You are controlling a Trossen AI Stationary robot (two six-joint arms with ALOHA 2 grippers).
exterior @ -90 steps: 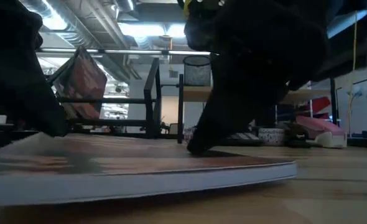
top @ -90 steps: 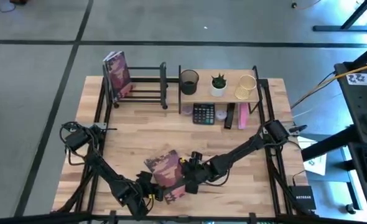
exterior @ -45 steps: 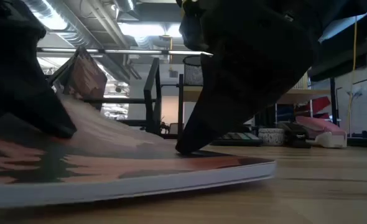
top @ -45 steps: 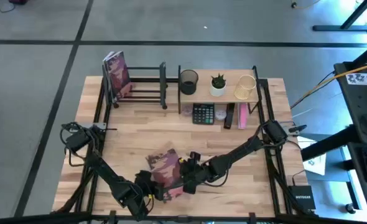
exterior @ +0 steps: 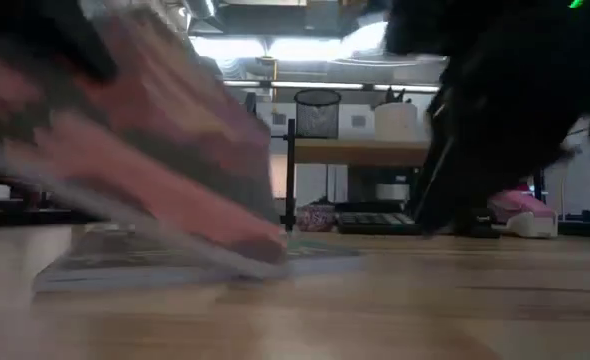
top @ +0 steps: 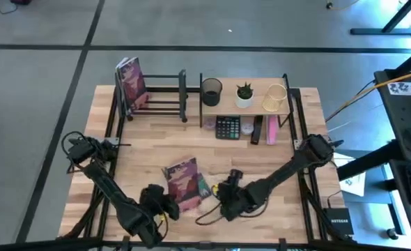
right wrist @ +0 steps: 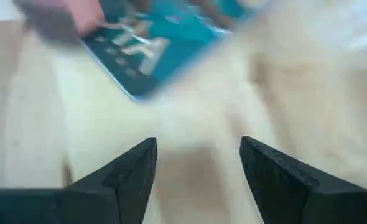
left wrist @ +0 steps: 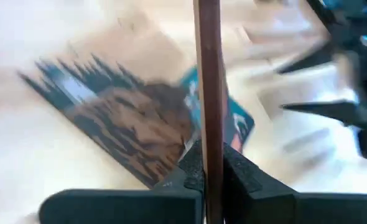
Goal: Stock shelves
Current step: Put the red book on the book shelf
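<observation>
The left end effector (left wrist: pixel 207 177) clamps a reddish book (top: pixel 182 183) tilted, seemingly above a teal one (right wrist: pixel 152 43), right end effector (right wrist: pixel 196 163) open nearby, far from the black rack (top: pixel 157 94) and wood shelf (top: pixel 251 104).

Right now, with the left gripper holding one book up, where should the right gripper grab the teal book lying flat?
Probably the teal book's free edge nearest the open right gripper, coming in low from the right. It lies flat on the table, so only its thin edge offers a pinch, and the left gripper holds the raised book over its other side.
</observation>
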